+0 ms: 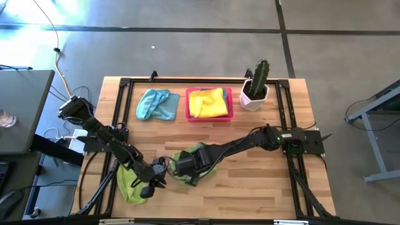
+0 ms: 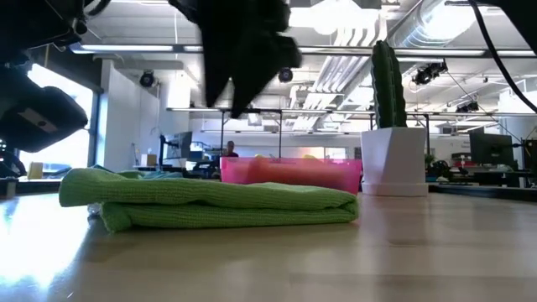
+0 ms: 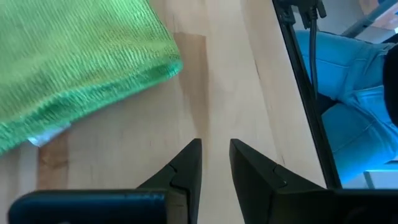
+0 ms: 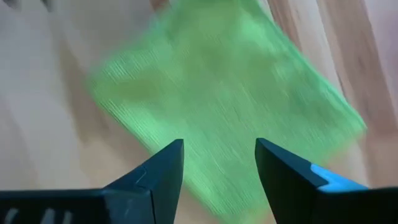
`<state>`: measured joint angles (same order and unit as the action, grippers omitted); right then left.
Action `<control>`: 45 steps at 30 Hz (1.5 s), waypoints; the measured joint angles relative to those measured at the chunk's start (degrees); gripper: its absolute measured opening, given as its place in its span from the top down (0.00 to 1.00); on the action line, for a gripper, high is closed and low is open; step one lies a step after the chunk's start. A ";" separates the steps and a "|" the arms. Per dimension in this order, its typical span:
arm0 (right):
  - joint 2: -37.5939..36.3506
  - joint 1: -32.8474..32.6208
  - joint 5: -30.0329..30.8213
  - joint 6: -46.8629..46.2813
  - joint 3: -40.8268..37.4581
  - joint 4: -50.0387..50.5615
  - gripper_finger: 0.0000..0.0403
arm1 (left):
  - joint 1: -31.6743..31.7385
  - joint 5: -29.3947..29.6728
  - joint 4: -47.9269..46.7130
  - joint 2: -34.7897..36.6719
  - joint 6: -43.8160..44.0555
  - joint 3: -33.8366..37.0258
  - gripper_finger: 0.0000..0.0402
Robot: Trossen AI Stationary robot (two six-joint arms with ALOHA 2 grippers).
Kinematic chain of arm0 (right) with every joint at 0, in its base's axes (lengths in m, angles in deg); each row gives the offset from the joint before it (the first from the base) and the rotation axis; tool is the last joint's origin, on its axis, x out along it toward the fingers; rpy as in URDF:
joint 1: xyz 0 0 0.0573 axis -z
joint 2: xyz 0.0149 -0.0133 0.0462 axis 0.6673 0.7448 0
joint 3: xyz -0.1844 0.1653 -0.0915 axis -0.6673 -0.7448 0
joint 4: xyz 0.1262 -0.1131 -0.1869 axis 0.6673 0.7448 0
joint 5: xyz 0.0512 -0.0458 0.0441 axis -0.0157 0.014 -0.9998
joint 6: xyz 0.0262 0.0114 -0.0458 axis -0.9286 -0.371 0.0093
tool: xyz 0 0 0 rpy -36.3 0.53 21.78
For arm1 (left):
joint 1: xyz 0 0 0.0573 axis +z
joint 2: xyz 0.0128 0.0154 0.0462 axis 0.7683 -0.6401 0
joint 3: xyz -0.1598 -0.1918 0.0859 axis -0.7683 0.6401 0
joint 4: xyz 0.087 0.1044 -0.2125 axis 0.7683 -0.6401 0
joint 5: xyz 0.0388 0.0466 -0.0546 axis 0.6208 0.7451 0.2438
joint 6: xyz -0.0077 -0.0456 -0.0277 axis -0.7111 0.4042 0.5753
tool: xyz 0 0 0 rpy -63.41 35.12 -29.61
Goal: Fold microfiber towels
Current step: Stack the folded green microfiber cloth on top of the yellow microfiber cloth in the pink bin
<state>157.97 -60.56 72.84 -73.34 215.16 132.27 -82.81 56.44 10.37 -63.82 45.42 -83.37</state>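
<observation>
Lime green towel lies folded on the wooden table, on the near side of the pink tray, well apart from it. Right gripper hovers over this towel, fingers spread apart, holding nothing. A second green towel lies beside the first, farther from the tray. Left gripper is above bare wood beside the towels, fingers close together with a narrow gap, gripping nothing. Yellow towel sits in the tray. Light blue towel lies crumpled just beside the tray; potted cactus stands on the tray's other side.
</observation>
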 joint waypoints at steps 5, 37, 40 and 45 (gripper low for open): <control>0.00 -0.14 4.81 -1.71 -0.03 15.58 0.52 | 1.21 2.53 1.10 0.00 -0.97 0.00 0.82; -39.21 -3.41 5.47 -22.35 -77.06 -48.15 0.52 | 11.41 14.32 22.57 -15.54 -1.38 -0.02 0.82; -40.10 -3.79 5.90 -21.89 -80.14 -54.21 0.52 | 11.44 14.34 23.23 -17.84 -1.27 -0.07 0.82; -40.61 -3.74 7.63 -22.71 -83.75 -62.28 0.52 | 11.50 12.28 24.13 -19.96 -0.67 -0.20 0.82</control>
<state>117.36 -64.30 80.47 -96.05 131.41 69.99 -71.30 68.72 34.50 -83.78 44.74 -83.57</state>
